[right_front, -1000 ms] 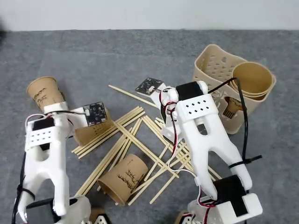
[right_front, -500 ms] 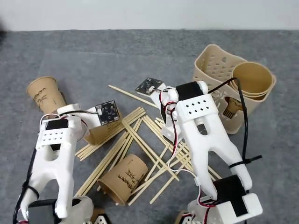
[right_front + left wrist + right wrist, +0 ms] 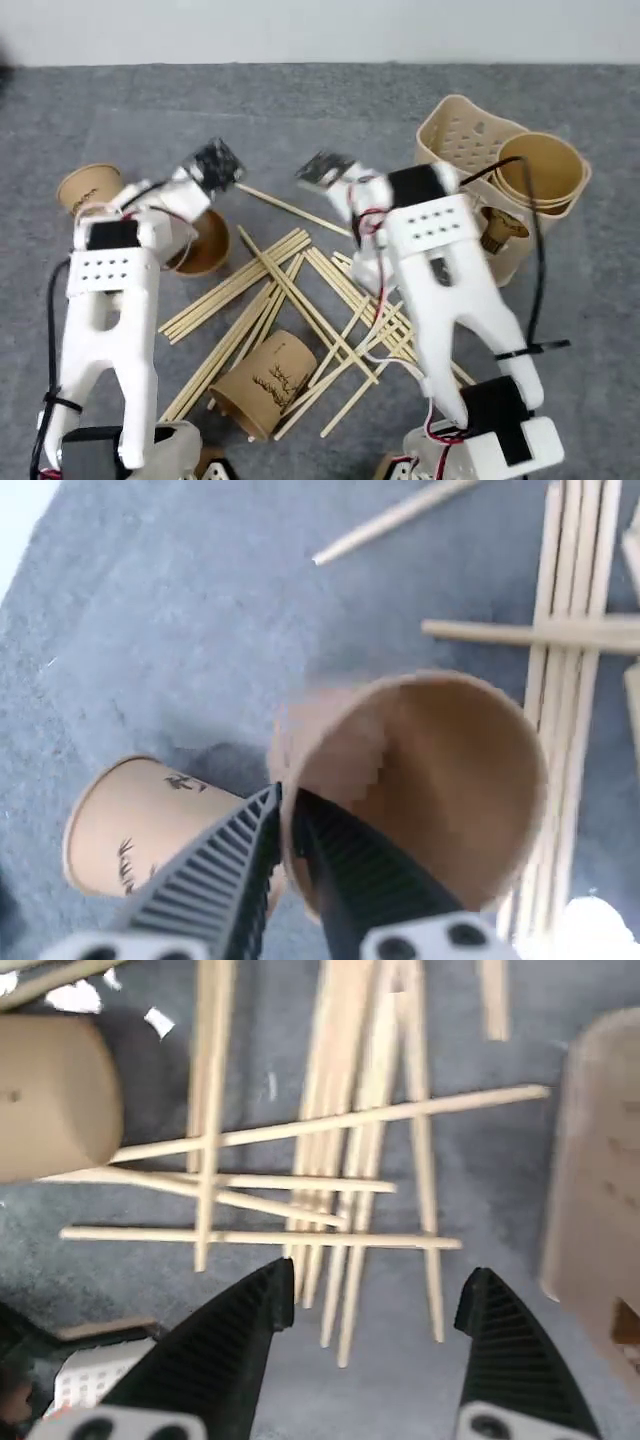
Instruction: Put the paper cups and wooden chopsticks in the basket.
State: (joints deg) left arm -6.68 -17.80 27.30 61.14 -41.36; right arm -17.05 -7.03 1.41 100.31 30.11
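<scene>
The tilted brown paper cup (image 3: 203, 247) at the left end of the pile has its mouth turned upward and shows only a bare tan inside and rim, with no print on the part that can be seen. The left gripper (image 3: 285, 815) is clamped on its wall, one black ribbed finger inside the rim and the other outside. Just beside it a second brown paper cup (image 3: 88, 190) lies on its side, carrying small dark brush-like marks that are too small to read. A third brown paper cup (image 3: 265, 383) lies on its side at the near edge of the pile, a dark branch-like drawing on its wall and no legible lettering. The pale wooden chopsticks (image 3: 300, 295) lie criss-crossed in a loose heap between the two arms, with one stick lying apart toward the far side. Stacked brown paper cups (image 3: 540, 168) stand upright in the beige perforated plastic basket (image 3: 462, 140) at the right. The right gripper (image 3: 375, 1295) hangs over the chopsticks with its black jaws wide apart and nothing between them, the basket wall close by. A grey felt-like mat (image 3: 300, 120) lies under everything
</scene>
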